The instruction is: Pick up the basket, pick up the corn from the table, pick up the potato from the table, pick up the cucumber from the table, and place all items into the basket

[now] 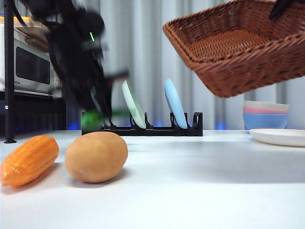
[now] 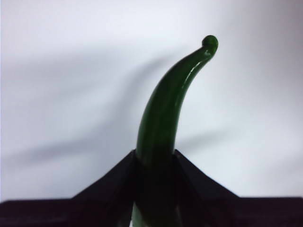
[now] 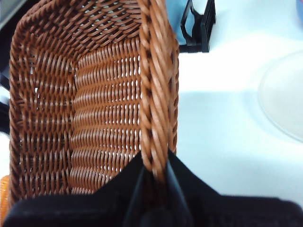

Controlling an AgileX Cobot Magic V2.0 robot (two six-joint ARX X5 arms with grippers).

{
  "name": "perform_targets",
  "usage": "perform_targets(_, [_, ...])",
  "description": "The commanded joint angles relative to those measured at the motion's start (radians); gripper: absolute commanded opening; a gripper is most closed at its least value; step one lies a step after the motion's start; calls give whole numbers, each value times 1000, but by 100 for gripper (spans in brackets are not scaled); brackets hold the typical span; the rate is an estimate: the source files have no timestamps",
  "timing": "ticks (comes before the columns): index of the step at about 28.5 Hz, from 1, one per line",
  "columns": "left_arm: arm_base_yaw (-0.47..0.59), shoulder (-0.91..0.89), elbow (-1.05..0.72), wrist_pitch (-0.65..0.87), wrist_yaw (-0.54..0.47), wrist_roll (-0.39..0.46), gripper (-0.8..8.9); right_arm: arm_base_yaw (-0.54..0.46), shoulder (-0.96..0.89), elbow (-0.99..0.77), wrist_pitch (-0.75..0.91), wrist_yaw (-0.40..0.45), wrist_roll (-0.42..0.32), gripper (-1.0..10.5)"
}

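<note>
Now my left gripper [image 2: 155, 163] pinches the cucumber [image 2: 165, 109], its curved tip pointing away from me above the table [image 1: 190, 181]; from the front it hangs at about ten o'clock, blurred. My right gripper [image 3: 155, 172] is clamped on the braided rim of the basket [image 3: 94, 109], held tilted in the air at one o'clock. Down at eight o'clock the corn [image 1: 29, 160] lies just beside the potato [image 1: 96, 156].

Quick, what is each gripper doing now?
Left gripper: shut on the cucumber.
Right gripper: shut on the basket rim.
</note>
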Motion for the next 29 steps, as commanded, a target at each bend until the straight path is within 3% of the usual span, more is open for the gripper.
perform_targets(1, [14,-130,-1,23,-6,14,-8,3,39,3,18,-6,18,-12])
perform_targets(7, [11,-366,-1,46,5,-13,-8,35,153,3,26,-13,81,-12])
perform_targets(12, [-55,-451,-1,36,11,-45,-8,96,243,3,48,-13,126,-12])
perform_targets(20, [-226,-383,-1,2,3,-95,-8,182,267,3,118,-68,173,-12])
perform_targets(29, [-367,-235,-1,53,-55,-164,-8,190,261,3,127,-119,201,-12])
